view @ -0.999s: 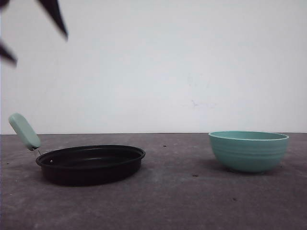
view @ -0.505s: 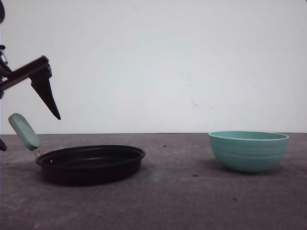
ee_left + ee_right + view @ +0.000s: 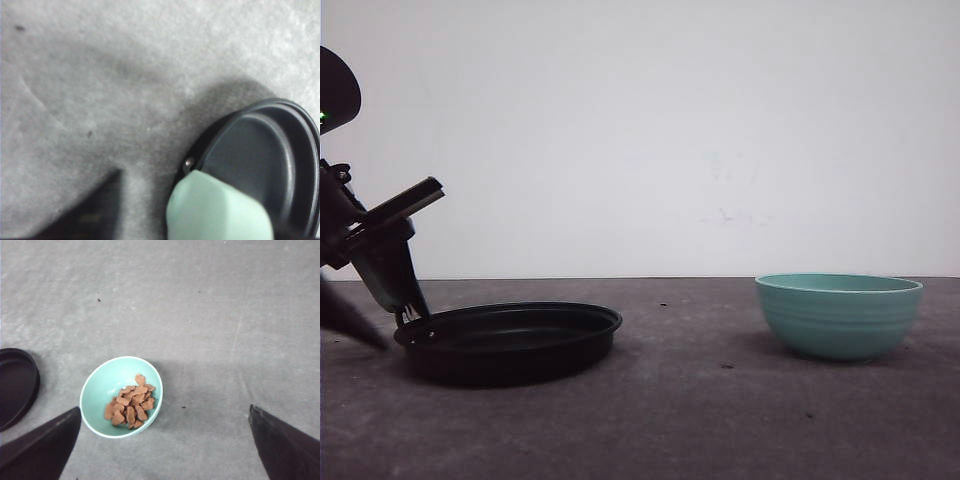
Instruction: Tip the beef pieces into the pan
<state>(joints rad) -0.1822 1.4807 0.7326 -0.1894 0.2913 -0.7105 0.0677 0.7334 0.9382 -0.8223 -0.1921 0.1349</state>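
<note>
On the grey table (image 3: pixel 720 420) the black frying pan (image 3: pixel 510 340) sits at the left, flat on its base, and the teal ribbed bowl (image 3: pixel 838 315) stands well apart from it at the right. The left gripper (image 3: pixel 380 300) is down at the pan's handle end in the front view, with one dark finger (image 3: pixel 390 270) in front of the handle and another at the frame's left edge. From the left wrist camera the mint-green handle (image 3: pixel 217 210) lies between the fingers, one finger (image 3: pixel 90 215) standing apart from it on one side with bare table between, so the jaws are spread around the handle rather than pinching it. The right gripper (image 3: pixel 165 450) hangs high above the table with its two fingertips (image 3: pixel 40 447) wide apart, holding nothing. The beef pieces (image 3: pixel 131 407) lie heaped in the bowl, against the wall on the side away from the pan, whose rim (image 3: pixel 17 387) shows empty beside it
</note>
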